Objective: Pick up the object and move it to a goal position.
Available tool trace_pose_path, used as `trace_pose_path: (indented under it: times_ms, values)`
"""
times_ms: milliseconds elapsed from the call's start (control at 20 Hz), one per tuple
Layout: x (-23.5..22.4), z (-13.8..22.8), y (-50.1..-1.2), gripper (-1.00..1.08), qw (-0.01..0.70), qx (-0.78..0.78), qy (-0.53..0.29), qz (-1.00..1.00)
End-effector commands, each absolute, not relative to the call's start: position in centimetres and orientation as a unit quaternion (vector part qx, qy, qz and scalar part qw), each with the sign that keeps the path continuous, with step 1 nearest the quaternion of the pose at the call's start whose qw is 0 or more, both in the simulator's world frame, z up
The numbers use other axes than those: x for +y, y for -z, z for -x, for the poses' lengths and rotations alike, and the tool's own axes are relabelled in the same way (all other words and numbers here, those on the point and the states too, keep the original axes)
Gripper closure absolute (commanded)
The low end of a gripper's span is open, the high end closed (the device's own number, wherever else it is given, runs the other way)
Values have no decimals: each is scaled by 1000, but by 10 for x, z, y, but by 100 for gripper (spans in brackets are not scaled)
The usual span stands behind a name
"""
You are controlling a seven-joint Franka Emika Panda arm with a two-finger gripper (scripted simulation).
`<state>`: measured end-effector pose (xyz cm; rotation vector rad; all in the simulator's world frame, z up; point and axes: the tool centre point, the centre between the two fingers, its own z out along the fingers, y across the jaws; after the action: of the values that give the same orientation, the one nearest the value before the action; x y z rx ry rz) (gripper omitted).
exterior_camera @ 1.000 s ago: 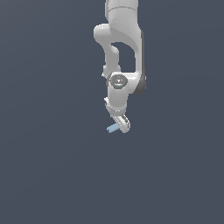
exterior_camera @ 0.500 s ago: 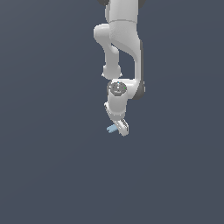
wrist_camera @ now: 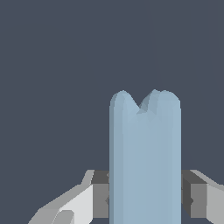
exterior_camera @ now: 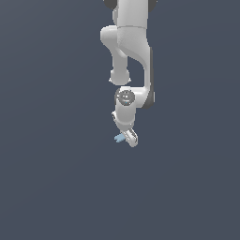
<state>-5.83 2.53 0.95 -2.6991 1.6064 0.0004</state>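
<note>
Object, the light-blue bar, sits between our jaws, which are clamped on it from both sides, a finger pad touching each flank. In the exterior view we see its end poking out toward that view's left, just beside the white arm tip.

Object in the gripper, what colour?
Light blue, plain and matte; clearest in the wrist view.

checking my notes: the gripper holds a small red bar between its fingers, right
Not quite: the bar is light blue, not red. The wrist view shows it sitting between the gripper's fingers, and the exterior view shows its blue end beside the gripper.
</note>
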Motion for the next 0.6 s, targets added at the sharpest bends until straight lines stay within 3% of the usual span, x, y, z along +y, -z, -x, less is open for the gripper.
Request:
trace_pose_path:
  times_ms: [0, 550]
  values:
    - [25, 58, -9, 108, 0, 511, 0, 859]
    - [21, 57, -19, 108, 0, 511, 0, 859]
